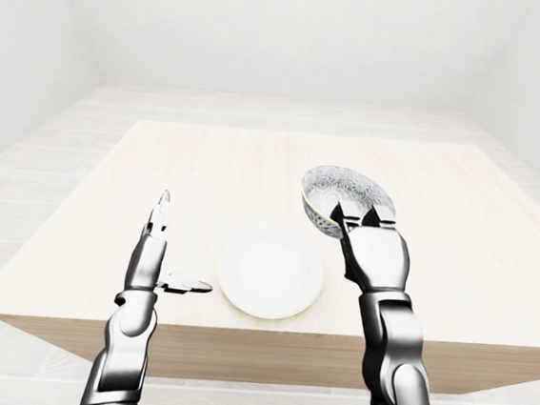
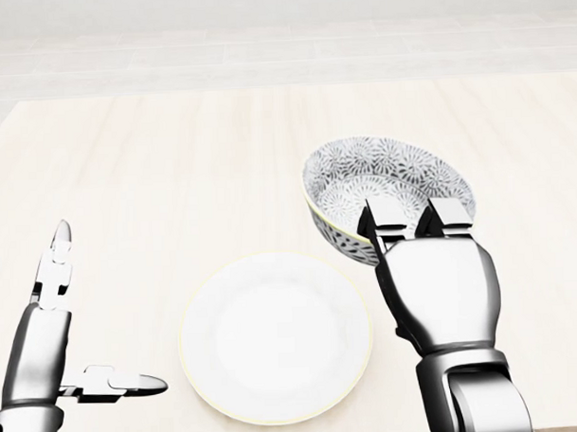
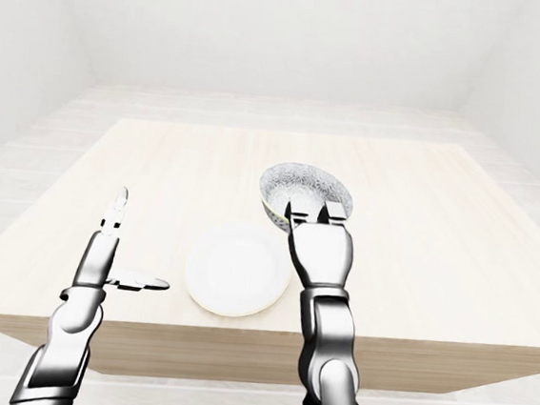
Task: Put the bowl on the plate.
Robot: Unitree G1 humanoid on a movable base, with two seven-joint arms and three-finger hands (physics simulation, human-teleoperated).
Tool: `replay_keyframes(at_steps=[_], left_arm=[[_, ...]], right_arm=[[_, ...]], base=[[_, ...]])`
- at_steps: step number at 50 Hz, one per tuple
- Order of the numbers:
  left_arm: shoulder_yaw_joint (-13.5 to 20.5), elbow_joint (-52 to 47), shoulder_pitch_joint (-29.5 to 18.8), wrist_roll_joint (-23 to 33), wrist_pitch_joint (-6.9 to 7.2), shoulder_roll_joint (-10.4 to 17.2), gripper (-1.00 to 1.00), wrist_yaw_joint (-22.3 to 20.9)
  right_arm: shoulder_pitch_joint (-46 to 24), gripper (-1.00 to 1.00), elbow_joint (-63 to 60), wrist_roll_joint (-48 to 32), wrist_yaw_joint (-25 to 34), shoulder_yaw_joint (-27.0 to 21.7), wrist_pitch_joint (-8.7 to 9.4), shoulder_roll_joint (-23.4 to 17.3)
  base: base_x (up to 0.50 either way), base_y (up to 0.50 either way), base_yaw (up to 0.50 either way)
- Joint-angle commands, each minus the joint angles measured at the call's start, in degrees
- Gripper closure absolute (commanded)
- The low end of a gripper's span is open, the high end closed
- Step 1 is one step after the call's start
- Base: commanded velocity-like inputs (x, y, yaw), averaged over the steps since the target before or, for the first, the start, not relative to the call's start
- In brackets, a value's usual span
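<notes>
Item, nearest, at the head view's lower left: left hand [image 2: 47, 352], empty, its fingers [image 2: 59, 257] spread, two upright and one level toward the white plate [image 2: 274, 335], which lay bare on the pale wooden counter [image 2: 173, 163]. Item, at the plate's right edge: right hand [image 2: 433, 282], two fingers [image 2: 385, 217] hooked over the near rim of the patterned bowl [image 2: 363, 180], gripping it just above and right of the plate; the third finger was hidden, and contact with the counter could not be told. Item, farthest: pale tiled floor [image 2: 264, 56] beyond the counter's top edge.
</notes>
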Motion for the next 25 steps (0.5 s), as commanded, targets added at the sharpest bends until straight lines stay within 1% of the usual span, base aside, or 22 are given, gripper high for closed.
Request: replay_keyframes(at_steps=[1, 3, 4, 9, 15, 18, 22, 25], left_arm=[[0.21, 0.76, -0.35, -0.08, 0.00, 0.25, -1.00, 0.18], [0.21, 0.83, -0.34, -0.10, 0.00, 0.26, -1.00, 0.20], [0.25, 1.03, -0.46, -0.08, 0.00, 0.30, -1.00, 0.33], [0.24, 1.75, -0.67, -0.22, 0.00, 0.36, -1.00, 0.42], [-0.18, 3.97, -1.02, 0.47, 0.00, 0.54, -1.00, 1.47], [-0.15, 3.92, -1.23, 0.31, 0.00, 0.59, -1.00, 1.20], [-0.64, 6.41, -1.97, 0.81, 0.00, 0.61, -1.00, 2.31], [-0.79, 6.54, -2.10, 0.86, 0.00, 0.57, -1.00, 2.34]], right_arm=[[0.90, 1.00, 0.68, 0.92, -6.34, 4.31, 0.00, 1.52], [0.77, 1.00, 0.88, 1.34, -6.48, 4.59, 0.00, 1.71], [0.15, 1.00, 2.47, 2.30, -8.33, 4.97, 0.00, 2.24], [-0.17, 1.00, 6.45, 3.62, -10.79, 5.85, 0.00, 2.35], [-0.98, 1.00, 8.05, 4.64, -12.16, 6.36, 0.00, 2.32], [-0.62, 1.00, 7.82, 5.00, -13.20, 6.66, 0.00, 2.44], [1.04, 1.00, 7.65, 5.38, -14.72, 7.81, 0.00, 2.42], [1.73, 1.00, 7.48, 5.54, -15.14, 8.36, 0.00, 2.40]], base=[[0.00, 0.00, 0.00], [0.00, 0.00, 0.00], [0.00, 0.00, 0.00], [0.00, 0.00, 0.00], [0.00, 0.00, 0.00], [0.00, 0.00, 0.00], [0.00, 0.00, 0.00], [0.00, 0.00, 0.00]])
